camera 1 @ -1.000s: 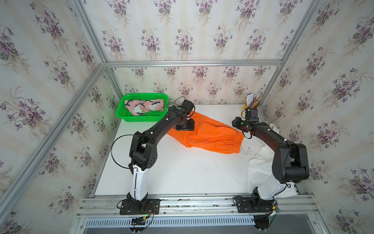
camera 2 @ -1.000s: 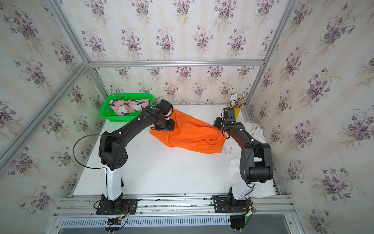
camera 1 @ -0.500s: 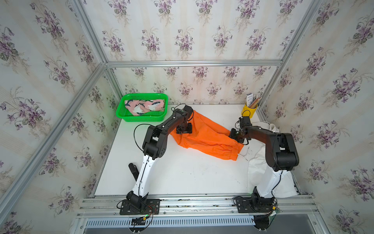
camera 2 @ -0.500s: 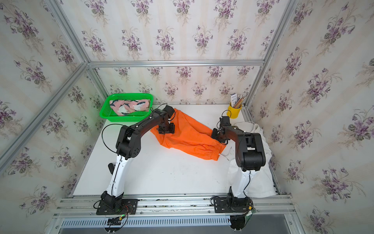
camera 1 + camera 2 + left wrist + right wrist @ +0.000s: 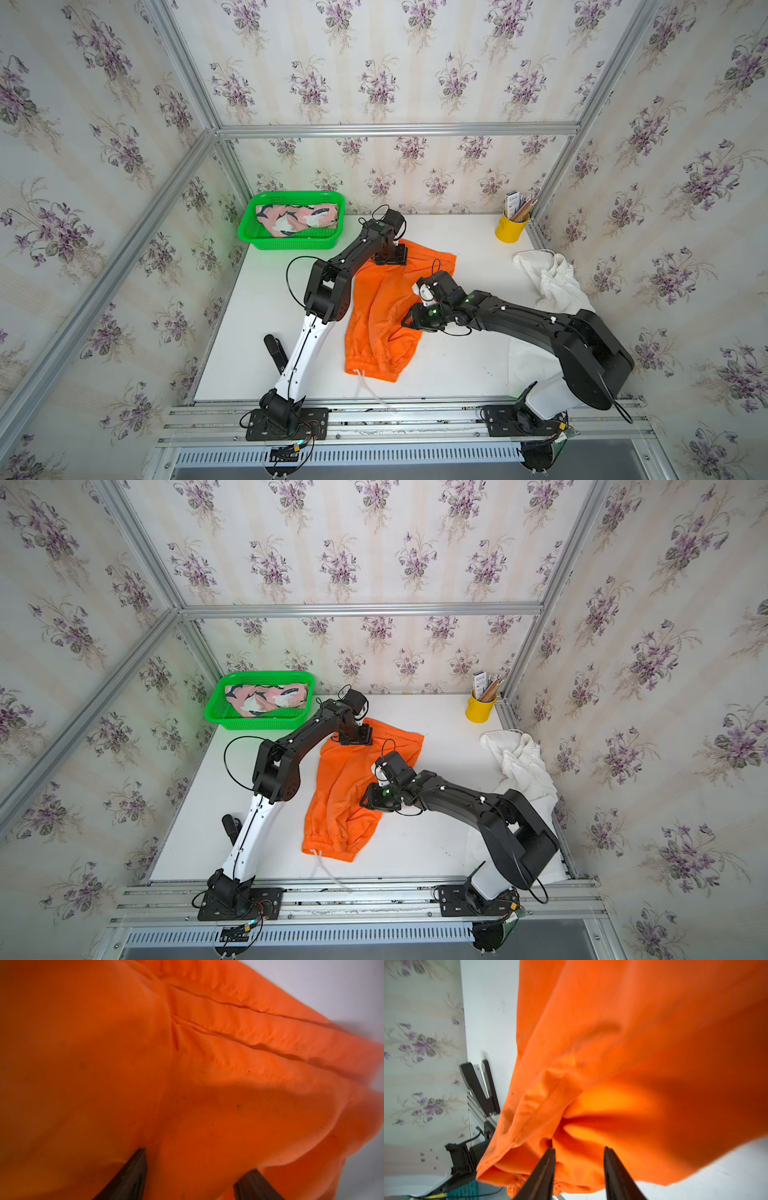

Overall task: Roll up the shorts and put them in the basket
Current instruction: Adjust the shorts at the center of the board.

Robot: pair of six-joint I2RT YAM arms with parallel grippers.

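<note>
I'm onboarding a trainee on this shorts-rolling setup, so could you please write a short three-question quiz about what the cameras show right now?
1. True or false: the pink printed shorts lie inside the green basket.
2. Which container stands in the table's far corner, beyond the white shorts?
3. The left gripper and right gripper are both at which garment? A white shorts, B orange shorts, C pink printed shorts.

Key: 1 true; 2 the yellow cup with pencils in it; 3 B.
</note>
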